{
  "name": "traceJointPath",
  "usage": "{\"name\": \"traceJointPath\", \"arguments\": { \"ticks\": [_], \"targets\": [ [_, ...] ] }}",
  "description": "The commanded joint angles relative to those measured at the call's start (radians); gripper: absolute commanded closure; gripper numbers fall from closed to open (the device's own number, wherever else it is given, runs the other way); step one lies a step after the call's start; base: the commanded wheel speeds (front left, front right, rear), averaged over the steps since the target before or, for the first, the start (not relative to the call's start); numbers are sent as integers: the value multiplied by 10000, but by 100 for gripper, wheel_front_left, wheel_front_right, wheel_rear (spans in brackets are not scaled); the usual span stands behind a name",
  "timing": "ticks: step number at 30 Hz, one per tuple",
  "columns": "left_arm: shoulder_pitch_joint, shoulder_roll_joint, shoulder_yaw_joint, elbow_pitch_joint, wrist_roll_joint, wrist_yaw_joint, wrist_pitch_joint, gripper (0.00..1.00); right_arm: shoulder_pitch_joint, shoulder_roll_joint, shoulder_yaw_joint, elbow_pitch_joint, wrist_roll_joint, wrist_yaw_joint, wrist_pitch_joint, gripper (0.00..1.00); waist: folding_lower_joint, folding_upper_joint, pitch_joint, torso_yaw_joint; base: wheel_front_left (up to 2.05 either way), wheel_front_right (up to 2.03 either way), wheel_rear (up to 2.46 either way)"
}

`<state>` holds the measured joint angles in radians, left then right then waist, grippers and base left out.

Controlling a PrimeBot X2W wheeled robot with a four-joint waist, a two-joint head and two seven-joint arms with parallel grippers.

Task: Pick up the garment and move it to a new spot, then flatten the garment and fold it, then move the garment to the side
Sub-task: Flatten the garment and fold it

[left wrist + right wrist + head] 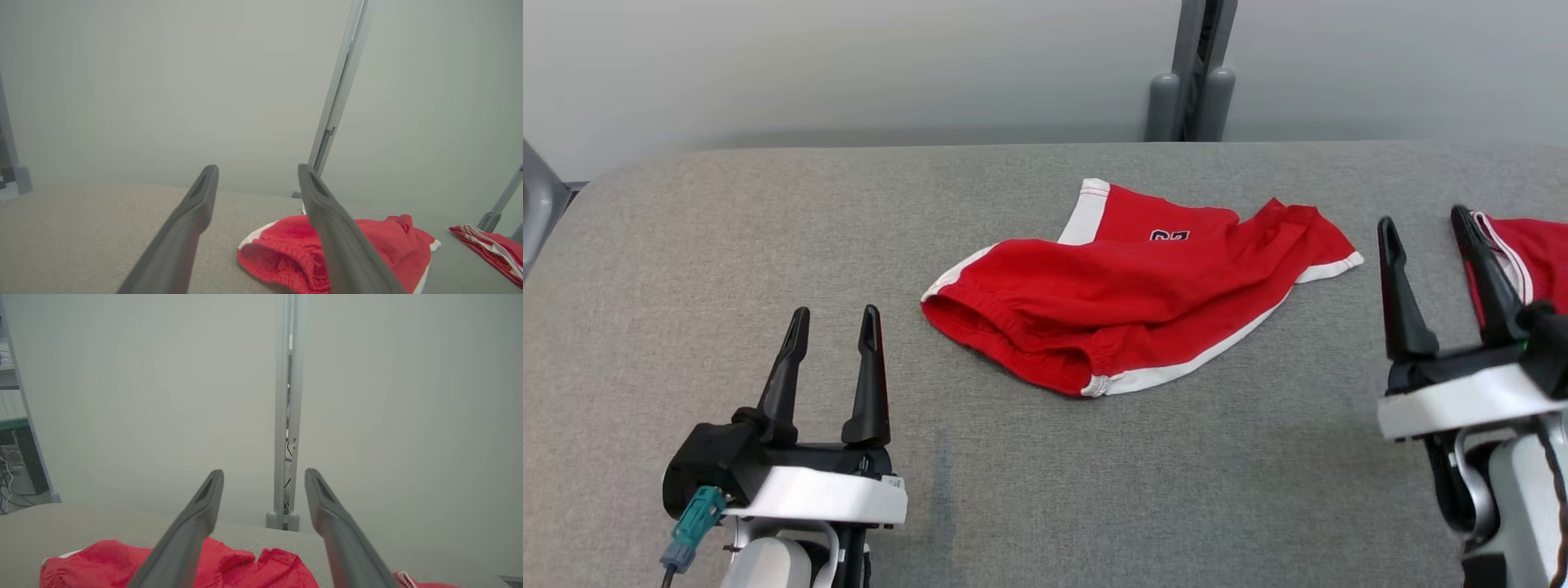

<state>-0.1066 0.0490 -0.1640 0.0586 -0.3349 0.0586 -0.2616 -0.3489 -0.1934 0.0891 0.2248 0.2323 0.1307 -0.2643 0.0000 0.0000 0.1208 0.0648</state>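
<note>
Nearby, another red garment [1539, 253]; right gripper [1423, 216] overlaps it.

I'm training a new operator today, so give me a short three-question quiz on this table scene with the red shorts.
1. True or false: the red shorts lie on the grey table, gripped by neither arm.
2. In the head view, the second red garment lies at: A) the left edge, B) the right edge, C) the middle.
3. Fill in: the left jaws and the right jaws both stand ____.
Key: 1 true; 2 B; 3 open.
</note>
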Motion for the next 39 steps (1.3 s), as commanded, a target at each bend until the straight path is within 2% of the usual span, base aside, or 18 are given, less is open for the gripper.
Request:
{"name": "traceJointPath", "arguments": {
  "ticks": [1,6,14,22,27,34,39],
  "targets": [
    [36,38,99,91,-79,36,-18,0,549,261,-265,-400,-194,1,0,0,0,0,25,-167,0,0,0],
    [-23,38,262,527,-170,59,-16,0,1601,794,-669,-977,-401,1,-1,0,0,0,112,-354,0,0,0],
    [-257,35,450,1008,-169,-30,-16,0,1860,900,-681,-1201,-384,1,-1,0,0,0,231,-555,0,0,0],
    [-356,35,233,1698,-281,-12,-16,0,1759,889,-616,-1210,-317,1,-2,0,0,0,424,-685,0,0,0],
    [-932,34,47,2557,-639,62,-16,0,1684,788,-476,-1206,-300,1,-2,0,0,0,832,-911,0,0,0],
    [-2590,99,-82,4351,-660,-128,152,0,1471,820,-354,-1212,-252,1,-2,0,0,0,1541,-1368,0,0,0],
    [-3675,267,68,5257,-713,75,618,0,1336,880,-334,-1181,-221,1,-2,0,0,0,1858,-1695,0,0,0]
  ]
}}
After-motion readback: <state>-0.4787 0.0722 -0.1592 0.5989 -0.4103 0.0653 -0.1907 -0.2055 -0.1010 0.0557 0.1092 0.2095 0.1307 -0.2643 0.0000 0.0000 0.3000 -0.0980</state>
